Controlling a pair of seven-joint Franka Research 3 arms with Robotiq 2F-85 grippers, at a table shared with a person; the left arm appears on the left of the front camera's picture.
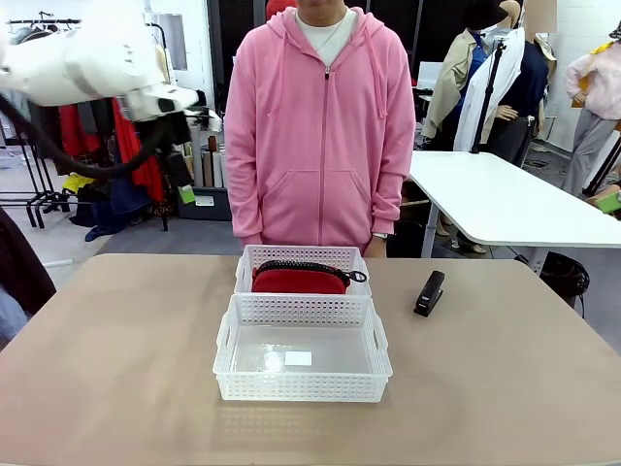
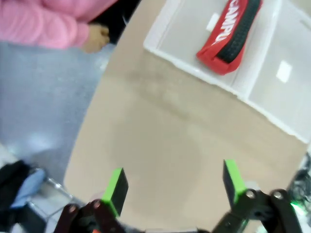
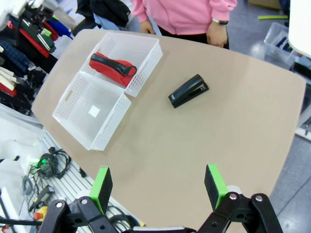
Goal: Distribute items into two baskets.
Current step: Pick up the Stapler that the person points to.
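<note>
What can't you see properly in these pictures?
Front view: the lower part of the red pouch, hidden by the lattice wall of the far basket.
Left wrist view: the pouch's white lettering, blurred and cut off by the top edge.
Front view: the white sticker in the near basket, too small to read.

Bare table (image 1: 126, 369) rings the stapler (image 1: 429, 293); far basket (image 1: 301, 254) stands beside it
</note>
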